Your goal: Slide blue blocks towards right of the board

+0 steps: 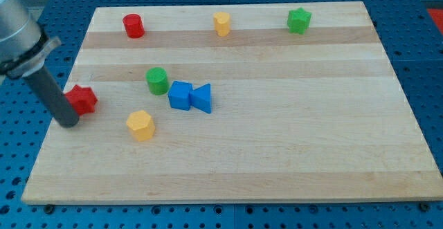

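— Tool check: where is my tip (pixel 69 123)?

— At the left edge of the wooden bench (pixel 291 153), touching the left side of the red star block (pixel 83 99). It is a plain rod, so no jaws to be apart or together; it clamps nothing.

— And the blue ones?

— Blue cube (pixel 180 95) and blue triangular block (pixel 202 98) touch each other, left of centre, well right of my tip. Green cylinder (pixel 157 81) sits just beside the cube, yellow hexagonal block (pixel 140 125) nearer. Along the far edge: red cylinder (pixel 133 25), yellow block (pixel 221 23), green star block (pixel 299 20). No containers.
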